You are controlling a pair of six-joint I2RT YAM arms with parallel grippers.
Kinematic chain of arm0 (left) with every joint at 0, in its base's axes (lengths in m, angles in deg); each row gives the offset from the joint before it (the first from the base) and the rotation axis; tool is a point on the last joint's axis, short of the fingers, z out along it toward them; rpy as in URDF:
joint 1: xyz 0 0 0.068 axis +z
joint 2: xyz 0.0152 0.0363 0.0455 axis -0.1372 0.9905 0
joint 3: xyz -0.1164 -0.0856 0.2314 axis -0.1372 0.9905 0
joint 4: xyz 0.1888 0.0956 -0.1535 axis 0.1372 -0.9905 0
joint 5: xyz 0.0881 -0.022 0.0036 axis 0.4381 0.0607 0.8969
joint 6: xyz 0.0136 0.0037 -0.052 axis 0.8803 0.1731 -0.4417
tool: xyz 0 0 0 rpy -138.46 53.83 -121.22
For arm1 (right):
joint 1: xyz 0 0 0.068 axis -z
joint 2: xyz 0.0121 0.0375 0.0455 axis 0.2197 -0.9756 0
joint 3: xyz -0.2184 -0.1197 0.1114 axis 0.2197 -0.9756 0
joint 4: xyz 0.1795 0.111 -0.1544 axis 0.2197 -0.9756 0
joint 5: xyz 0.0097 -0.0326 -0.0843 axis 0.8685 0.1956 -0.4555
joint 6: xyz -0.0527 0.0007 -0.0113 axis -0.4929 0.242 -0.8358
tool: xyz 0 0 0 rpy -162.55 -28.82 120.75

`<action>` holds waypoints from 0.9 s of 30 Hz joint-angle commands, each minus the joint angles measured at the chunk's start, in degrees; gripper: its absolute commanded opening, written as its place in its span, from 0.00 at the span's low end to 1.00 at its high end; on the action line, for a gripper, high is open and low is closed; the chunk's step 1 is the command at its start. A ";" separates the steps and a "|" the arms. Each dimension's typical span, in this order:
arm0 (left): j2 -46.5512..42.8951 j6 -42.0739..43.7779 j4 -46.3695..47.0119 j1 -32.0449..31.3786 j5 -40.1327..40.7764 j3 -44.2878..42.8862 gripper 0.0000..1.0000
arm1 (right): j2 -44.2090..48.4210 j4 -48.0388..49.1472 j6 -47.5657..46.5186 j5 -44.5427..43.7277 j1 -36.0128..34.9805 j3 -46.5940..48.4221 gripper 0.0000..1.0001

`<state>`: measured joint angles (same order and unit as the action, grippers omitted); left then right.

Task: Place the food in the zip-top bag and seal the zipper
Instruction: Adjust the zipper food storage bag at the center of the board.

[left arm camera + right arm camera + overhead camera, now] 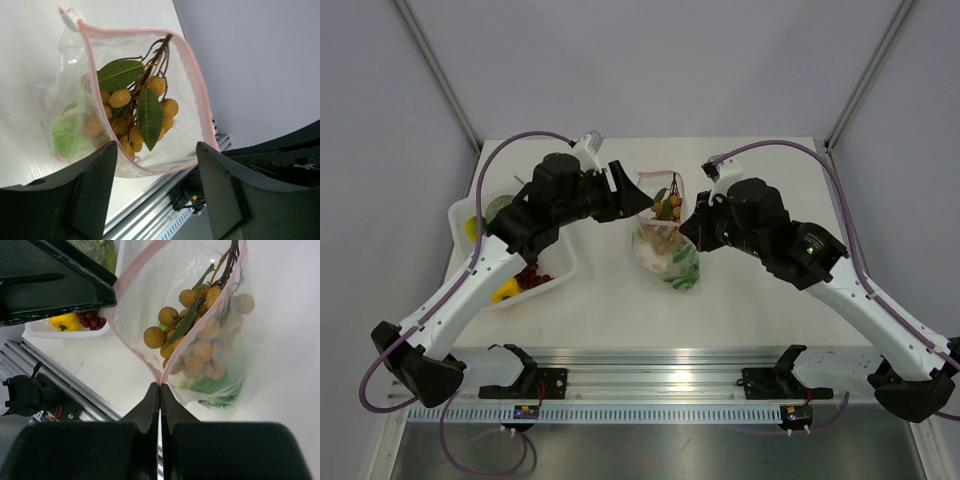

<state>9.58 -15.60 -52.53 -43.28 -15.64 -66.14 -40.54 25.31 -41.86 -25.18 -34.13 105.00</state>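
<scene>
The clear zip-top bag [665,245] is held up over mid-table, its mouth held open. Inside it are a bunch of tan-brown balls [132,117] with green leaves, bright green lettuce [65,135] and a pale vegetable [655,255]. The pink-red zipper [197,90] runs round the open mouth. My right gripper [160,387] is shut on the zipper's end, where both strips meet. My left gripper [157,185] is open, one finger on each side of the mouth's near edge. In the top view the left gripper [638,200] is at the mouth's left and the right gripper [692,225] at its right.
A white tray [460,212] stands at the left and holds dark red grapes [532,272], a yellow piece [506,291] and a green item [500,207]. The tray [65,331] also shows in the right wrist view. A metal rail [650,375] runs along the near edge.
</scene>
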 commanded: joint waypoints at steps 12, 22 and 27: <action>9.26 11.25 -4.29 -1.96 4.82 -7.64 0.49 | 4.06 2.41 -10.47 7.06 -0.54 1.00 0.00; 12.08 13.01 -5.78 -1.96 4.91 -11.24 0.03 | 5.72 -0.13 -11.26 5.75 -0.54 -0.14 0.00; 13.30 13.54 -7.54 -1.96 6.49 -16.59 0.00 | 6.08 0.39 -15.11 -6.79 0.59 -1.03 0.00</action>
<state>22.34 -3.63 -60.93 -45.29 -11.09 -77.09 -35.71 23.63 -53.05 -23.04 -34.09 103.68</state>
